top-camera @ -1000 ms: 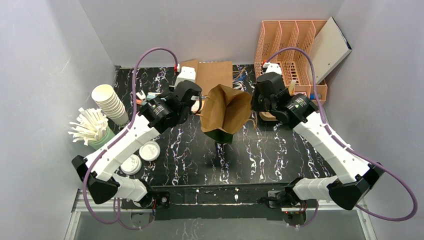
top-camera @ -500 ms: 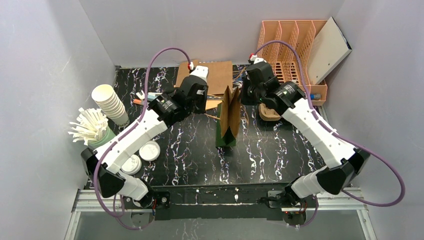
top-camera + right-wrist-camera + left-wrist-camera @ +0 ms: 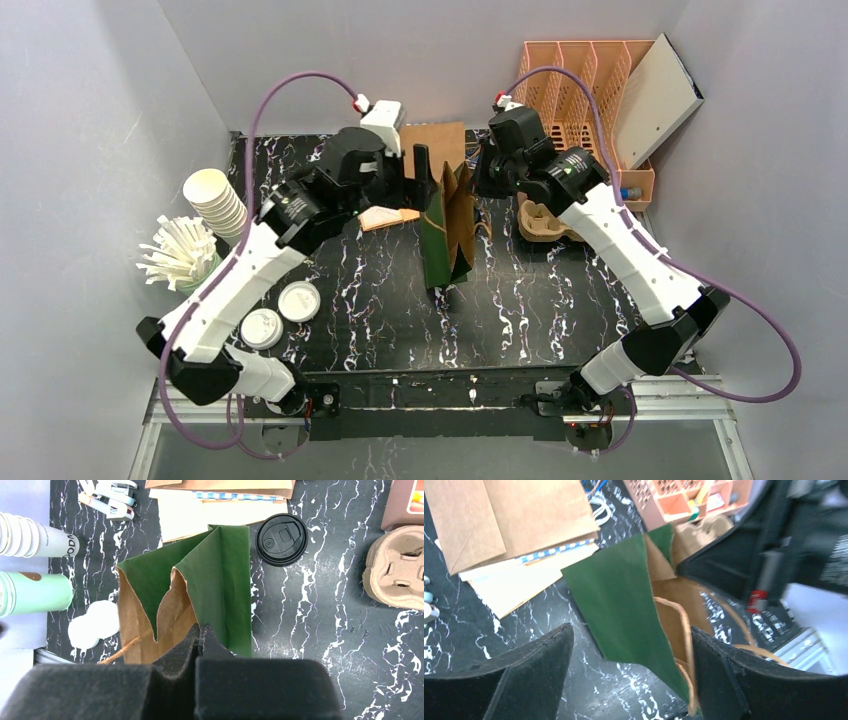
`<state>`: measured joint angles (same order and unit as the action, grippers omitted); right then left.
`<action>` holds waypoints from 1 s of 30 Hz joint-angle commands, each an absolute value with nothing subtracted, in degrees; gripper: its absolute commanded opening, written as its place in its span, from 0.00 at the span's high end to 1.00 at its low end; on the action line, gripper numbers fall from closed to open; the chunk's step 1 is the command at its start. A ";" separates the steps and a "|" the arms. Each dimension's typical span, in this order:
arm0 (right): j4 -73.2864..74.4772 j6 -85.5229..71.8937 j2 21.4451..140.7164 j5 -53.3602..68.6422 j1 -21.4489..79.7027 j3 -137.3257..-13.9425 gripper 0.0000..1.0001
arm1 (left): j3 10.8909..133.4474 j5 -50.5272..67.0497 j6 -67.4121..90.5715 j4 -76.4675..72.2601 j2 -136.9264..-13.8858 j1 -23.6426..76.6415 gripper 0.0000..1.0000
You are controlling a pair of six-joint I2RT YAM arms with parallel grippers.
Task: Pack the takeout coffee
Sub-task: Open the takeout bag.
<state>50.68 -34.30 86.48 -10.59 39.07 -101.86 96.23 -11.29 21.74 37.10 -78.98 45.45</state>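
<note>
A paper bag (image 3: 446, 232), green outside and brown inside, stands upright mid-table with its mouth nearly flat. My right gripper (image 3: 481, 178) is shut on the bag's right rim; in the right wrist view the pinched fingertips (image 3: 202, 632) sit on the fold of the bag (image 3: 212, 577). My left gripper (image 3: 405, 180) is open at the bag's left side. In the left wrist view the green bag wall (image 3: 621, 607) and a twine handle (image 3: 684, 630) hang between the spread jaws of that gripper (image 3: 631, 677), touching neither pad clearly.
A stack of paper cups (image 3: 220, 205) and a cup of straws (image 3: 180, 255) stand at the left, with two white lids (image 3: 298, 300) near the front. A pulp cup carrier (image 3: 545, 220) and black lid (image 3: 281, 539) lie right of the bag. Flat bags (image 3: 432, 145) and an orange rack (image 3: 580, 90) sit behind.
My left gripper has opened and let go of the bag's left rim. Both grippers moved toward the back, and the bag's wide mouth has folded narrow.
</note>
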 commanded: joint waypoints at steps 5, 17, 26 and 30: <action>48.57 -35.71 86.89 -9.91 38.95 -101.81 0.99 | 102.36 -1.15 25.21 34.73 -75.74 45.14 0.23; 45.48 -37.45 85.52 -11.41 38.95 -99.05 0.99 | 95.04 7.60 36.83 19.18 -78.24 51.86 1.00; 44.64 -38.93 84.53 -12.66 38.94 -98.39 0.99 | 86.97 -15.24 39.80 20.32 -78.65 56.94 1.00; 43.91 -38.94 83.71 -12.36 38.95 -97.79 0.99 | 84.07 -22.21 39.63 20.35 -78.17 56.98 1.00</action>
<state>47.18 -37.89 86.65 -11.57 39.07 -98.19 86.00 -10.83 38.89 20.38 -79.22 56.84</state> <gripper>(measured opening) 0.031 0.007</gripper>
